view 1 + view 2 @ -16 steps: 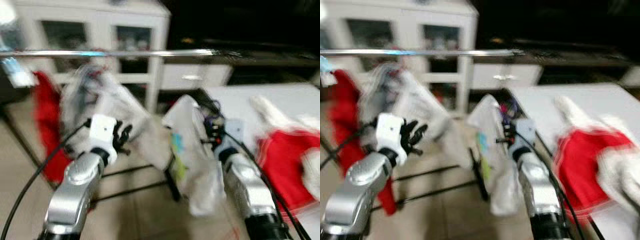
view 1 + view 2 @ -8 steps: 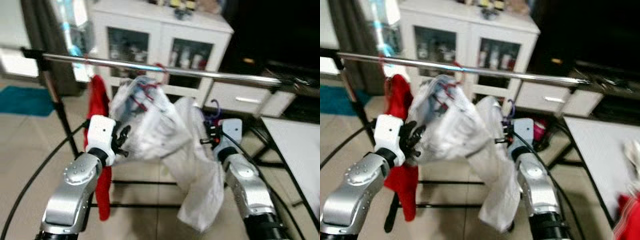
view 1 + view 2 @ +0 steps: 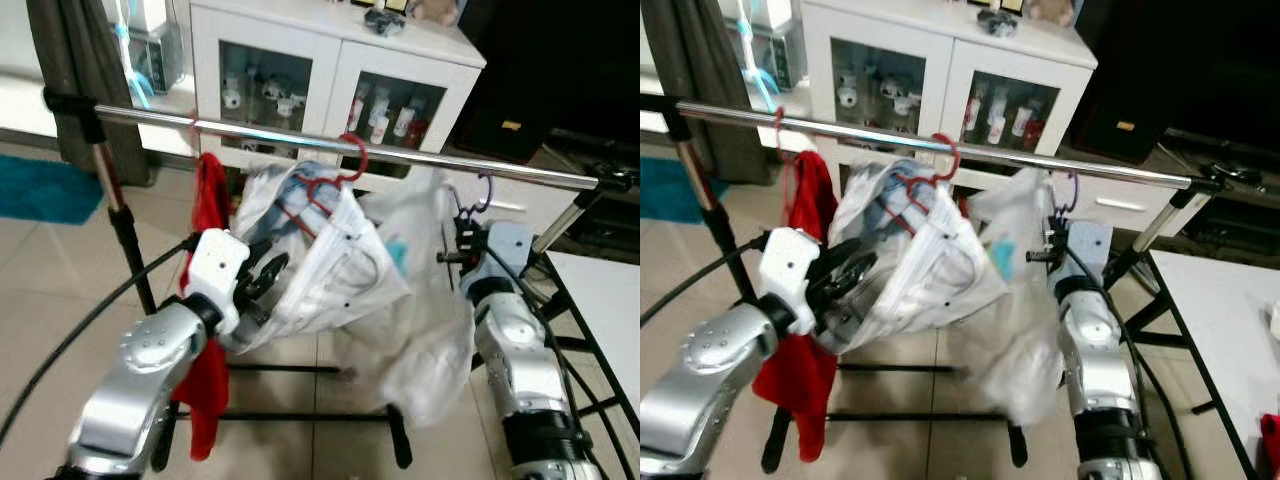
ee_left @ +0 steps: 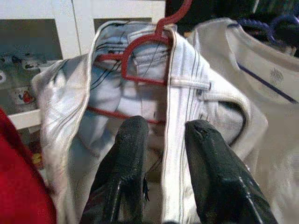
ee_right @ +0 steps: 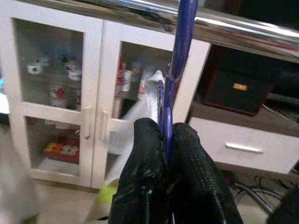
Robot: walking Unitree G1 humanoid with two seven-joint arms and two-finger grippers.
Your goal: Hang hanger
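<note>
A chrome rail (image 3: pixel 420 158) runs across in front of me. A red hanger (image 3: pixel 338 178) carrying a white striped garment (image 3: pixel 330 270) has its hook over the rail. My left gripper (image 3: pixel 262 283) is low on that garment, its fingers (image 4: pixel 133 140) shut around the striped front edge. My right gripper (image 3: pixel 462 246) is shut on the neck of a purple hanger (image 5: pixel 180 46). That hanger's hook (image 3: pixel 482 190) is up at the rail (image 5: pixel 233 28). A white T-shirt (image 3: pixel 425 310) hangs from the purple hanger.
A red garment (image 3: pixel 210 210) hangs at the rail's left end, by the rack's upright (image 3: pixel 115 200). Black base bars (image 3: pixel 300 415) lie on the tiled floor. A white glass-door cabinet (image 3: pixel 330 70) stands behind. A white table (image 3: pixel 615 290) is at the right, a teal rug (image 3: pixel 40 185) at the left.
The camera has swung left and steadied. The red hanger's hook now sits over the rail. My right gripper has brought the purple hanger to the rail.
</note>
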